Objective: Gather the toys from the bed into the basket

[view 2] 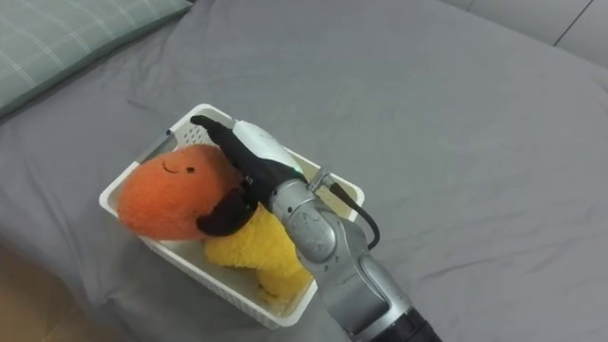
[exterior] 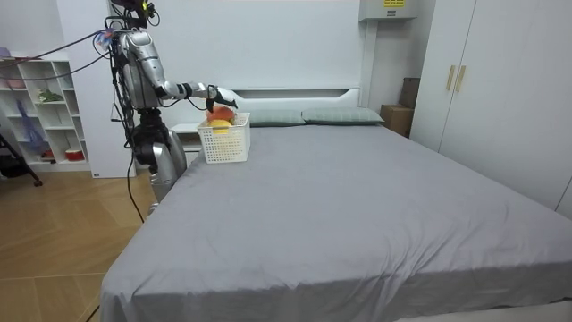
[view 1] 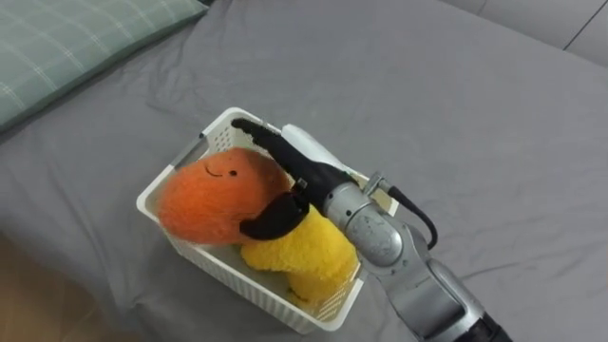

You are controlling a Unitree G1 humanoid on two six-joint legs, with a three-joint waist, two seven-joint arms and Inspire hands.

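Observation:
A white slatted basket (view 1: 197, 251) stands on the grey bed (view 1: 475, 123), close to its edge. Inside lie an orange plush toy (view 1: 209, 195) with a small face and a yellow plush toy (view 1: 304, 252) beside it. My right hand (view 1: 299, 166) reaches in from the lower right and hovers over the basket. Its fingers stretch straight across the orange toy toward the far rim, and its dark thumb rests between the two toys. The hand is open. In the room view I stand at the bed's head corner with that arm held out over the basket (exterior: 223, 145).
A green checked pillow (view 1: 66, 43) lies at the upper left of the bed. Wooden floor (view 1: 38, 304) shows past the bed's edge at the lower left. The room view has a shelf unit (exterior: 40, 107) behind me and a wardrobe (exterior: 474, 80) on its right.

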